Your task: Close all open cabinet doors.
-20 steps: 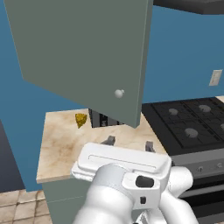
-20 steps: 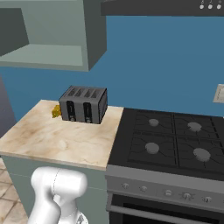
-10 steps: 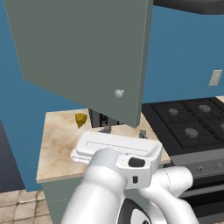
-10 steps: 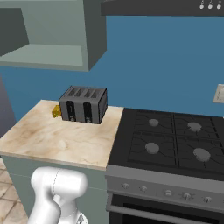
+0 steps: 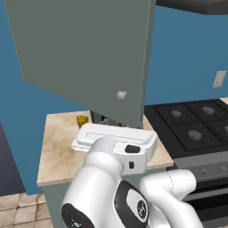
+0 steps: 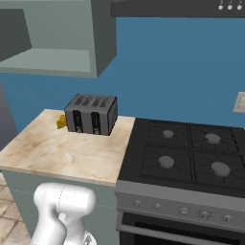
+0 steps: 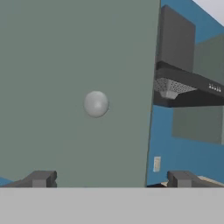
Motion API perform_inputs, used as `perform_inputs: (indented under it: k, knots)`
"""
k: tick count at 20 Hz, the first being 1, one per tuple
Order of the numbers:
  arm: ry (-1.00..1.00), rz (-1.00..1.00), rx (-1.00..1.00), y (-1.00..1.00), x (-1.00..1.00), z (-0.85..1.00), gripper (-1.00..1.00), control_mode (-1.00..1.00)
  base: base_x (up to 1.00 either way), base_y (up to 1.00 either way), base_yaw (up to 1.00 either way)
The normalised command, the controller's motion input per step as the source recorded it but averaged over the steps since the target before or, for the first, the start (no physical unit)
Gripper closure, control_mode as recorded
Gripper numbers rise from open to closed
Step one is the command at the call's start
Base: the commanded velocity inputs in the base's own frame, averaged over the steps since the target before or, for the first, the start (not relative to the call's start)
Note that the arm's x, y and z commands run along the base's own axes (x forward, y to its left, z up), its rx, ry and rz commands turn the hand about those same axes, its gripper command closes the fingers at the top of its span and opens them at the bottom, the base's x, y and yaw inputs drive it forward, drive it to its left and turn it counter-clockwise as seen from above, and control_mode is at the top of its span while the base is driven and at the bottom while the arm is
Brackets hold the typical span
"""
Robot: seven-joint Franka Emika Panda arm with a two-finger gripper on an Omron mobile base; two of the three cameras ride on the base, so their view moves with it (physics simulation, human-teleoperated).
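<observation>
Kitchen tabletop (image 6: 67,153) below: wide-spread end effector (image 7: 111,178) faces the open door (image 7: 74,87) beneath its knob (image 7: 96,103).

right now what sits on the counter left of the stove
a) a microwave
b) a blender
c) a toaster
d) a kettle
c: a dark four-slot toaster stands on the marble counter just left of the stove, under the open cabinet.
</observation>
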Motion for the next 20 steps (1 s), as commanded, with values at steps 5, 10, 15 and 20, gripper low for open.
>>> perform_inputs:
  k: [5, 10, 15, 20]
  knots:
    - [0.0, 0.0, 0.0, 0.0, 0.32, 0.0, -1.0, -1.0, 0.0, 0.0, 0.0]
    - [0.0, 0.0, 0.0, 0.0, 0.47, 0.0, -1.0, -1.0, 0.0, 0.0, 0.0]
    - [-0.02, 0.0, 0.0, -0.01, 0.53, 0.0, -1.0, -1.0, 0.0, 0.0, 0.0]
    - [-0.01, 0.0, 0.0, -0.12, 0.57, 0.0, -1.0, -1.0, 0.0, 0.0, 0.0]
